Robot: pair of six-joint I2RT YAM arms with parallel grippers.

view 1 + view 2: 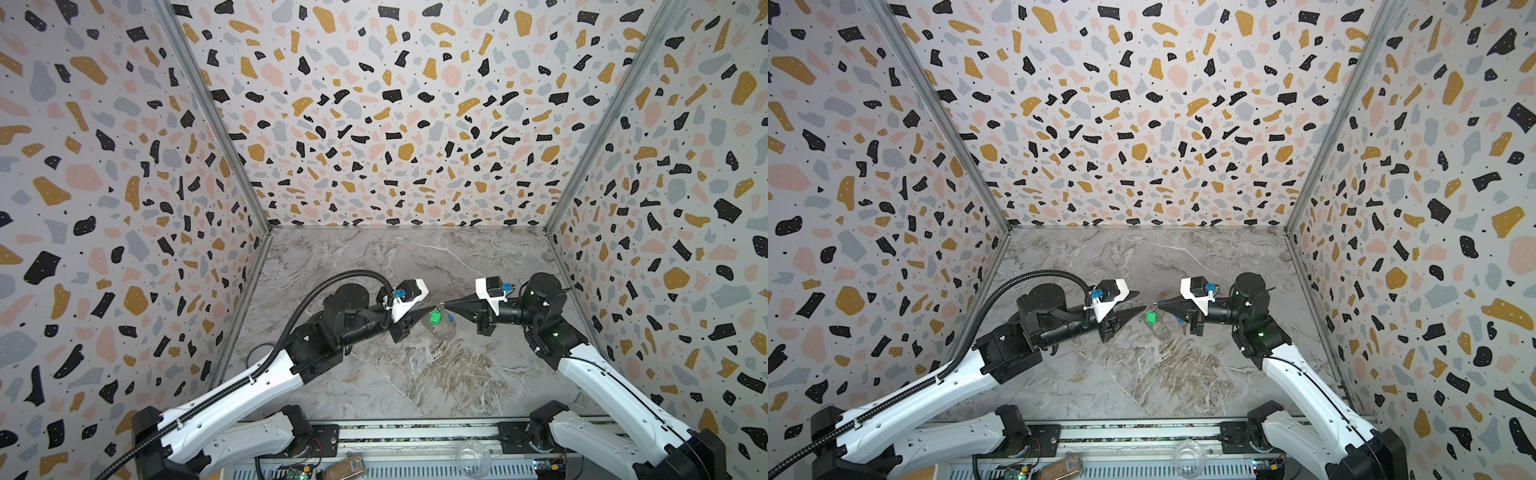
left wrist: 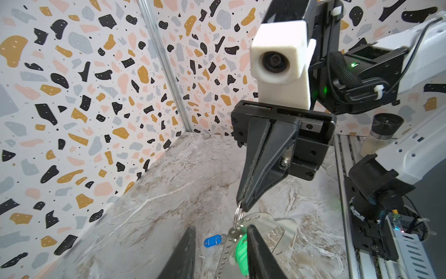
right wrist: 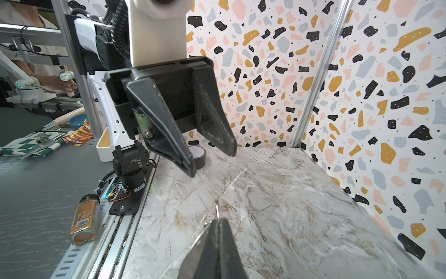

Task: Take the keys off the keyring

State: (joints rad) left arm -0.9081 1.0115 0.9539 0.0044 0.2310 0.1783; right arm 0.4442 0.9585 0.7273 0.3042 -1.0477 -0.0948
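My right gripper (image 1: 444,307) is shut on the metal ring (image 2: 238,213) at the end of the keyring, a pale see-through strap loop (image 2: 266,225) hanging well above the marble floor. The key with the green tag (image 2: 241,248) dangles from that ring, just beyond the fingertips of my left gripper (image 2: 221,228). That gripper is open and holds nothing. The blue tag (image 2: 212,240) lies just beside the strap, beyond the left fingertips; whether it is still linked I cannot tell. In the right wrist view only the ring's thin edge (image 3: 217,209) pokes out of the shut tips.
Terrazzo-patterned walls close in the marble floor (image 1: 415,374) on three sides. Along the front rail are a brown spice jar (image 3: 84,219) and a clear glass bowl (image 1: 473,457); a roll of dark tape (image 3: 200,157) is on the marble near the left wall.
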